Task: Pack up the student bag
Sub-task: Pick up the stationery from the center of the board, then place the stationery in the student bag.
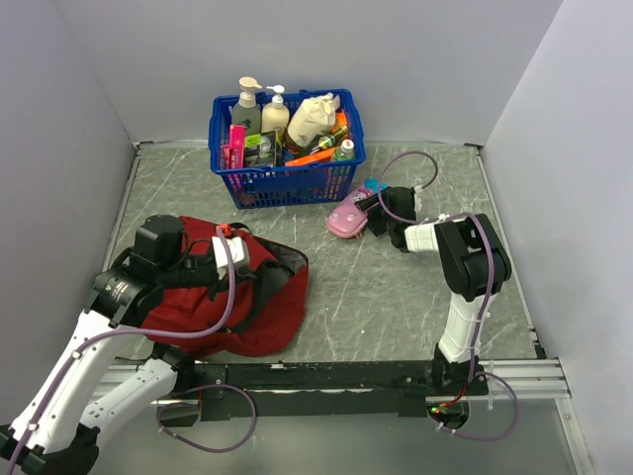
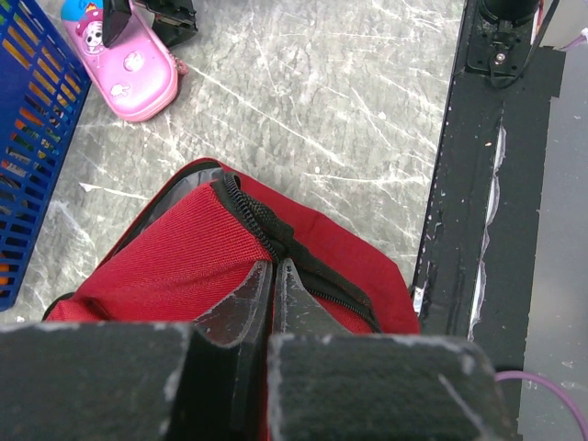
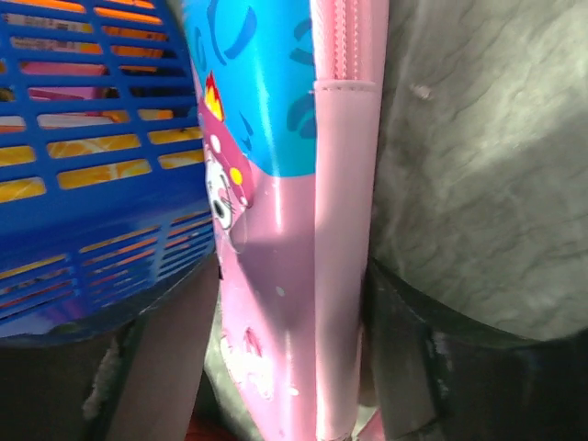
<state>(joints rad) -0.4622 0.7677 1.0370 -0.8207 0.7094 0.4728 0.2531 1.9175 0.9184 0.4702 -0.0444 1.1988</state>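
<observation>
Surroundings: grey marbled table (image 1: 396,297) enclosed by plain pale walls (image 1: 326,49); no markings on either.
Student bag: the dark-red student bag (image 1: 252,307) lies slumped at the lower left of the overhead view, near the front edge of the table and under the left arm.
Left end effector: the left end effector (image 2: 273,268) has its fingers pressed together on the bag's black zipper trim (image 2: 262,216). The fabric rises toward the tips, so the trim appears to be pinched and held up.
Right end effector: the right end effector (image 1: 376,208) sits right of centre in the overhead view, straddling a pink pencil case (image 1: 346,218). Its fingers (image 3: 413,367) stand apart, one on each side of the case; whether they bear on it cannot be told.
Pencil case: lies on the table just in front of the blue basket (image 1: 282,183), well apart from the bag.
Basket: upper centre of the overhead view, holding bottles (image 1: 247,104) and assorted packets.
Step in hand: judged to be collection of the pencil case while the other arm holds the bag mouth ready.
Next move: calls for a firm closure across the narrow sides of the case, a lift clear of the basket wall, then carriage left to the bag opening, which probably needs holding wider.
Writing: none legible. The case carries a cartoon figure on pink and blue; the bottle labels and packets are too small to read.
</observation>
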